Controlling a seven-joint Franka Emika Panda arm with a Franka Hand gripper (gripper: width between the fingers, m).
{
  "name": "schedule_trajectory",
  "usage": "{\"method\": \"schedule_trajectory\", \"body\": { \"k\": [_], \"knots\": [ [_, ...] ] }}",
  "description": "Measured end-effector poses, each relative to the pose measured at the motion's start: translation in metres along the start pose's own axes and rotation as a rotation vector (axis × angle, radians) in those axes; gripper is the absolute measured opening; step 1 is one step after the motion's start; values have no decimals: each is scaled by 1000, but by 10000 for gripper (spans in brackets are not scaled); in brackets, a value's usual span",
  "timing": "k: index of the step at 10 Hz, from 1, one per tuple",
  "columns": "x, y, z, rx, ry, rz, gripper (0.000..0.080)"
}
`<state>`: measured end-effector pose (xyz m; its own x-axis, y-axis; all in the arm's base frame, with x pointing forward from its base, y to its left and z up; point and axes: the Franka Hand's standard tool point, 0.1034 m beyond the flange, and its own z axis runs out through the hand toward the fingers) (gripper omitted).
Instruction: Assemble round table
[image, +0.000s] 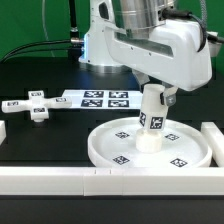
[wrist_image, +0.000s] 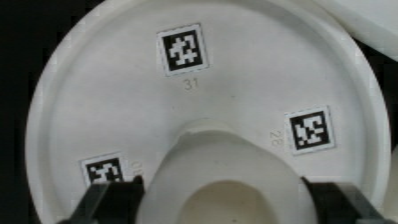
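Exterior view: gripper (image: 151, 97) pinches the top of the short cylindrical leg (image: 151, 125), which stands abt upright at the centre of the large round disc (image: 100, 147). The disc lies flat on the black table (image: 50, 140) just beside the white border blocks (image: 110, 182), w/ the cross-shaped foot (image: 36, 104) well apart toward that view's left, near the marker board (image: 100, 98). Wrist view: the leg's (wrist_image: 231, 170) rounded top sits between the two dark fingers (wrist_image: 111, 195) — both pressed to its sides — w/ the tagged disc (wrist_image: 178, 110) under it.
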<state>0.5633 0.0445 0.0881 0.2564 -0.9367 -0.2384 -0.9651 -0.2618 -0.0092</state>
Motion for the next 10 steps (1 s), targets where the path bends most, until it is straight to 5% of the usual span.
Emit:
{"method": "schedule_trajectory", "body": {
  "k": [3, 7, 9, 10],
  "knots": [
    [4, 1, -1, 52, -57, 332, 409],
    [5, 0, -1, 53, -82, 542, 409],
    [5, 0, -1, 49, -77, 448, 484],
    [4, -3, -2, 54, -81, 419, 612]
  ]
}}
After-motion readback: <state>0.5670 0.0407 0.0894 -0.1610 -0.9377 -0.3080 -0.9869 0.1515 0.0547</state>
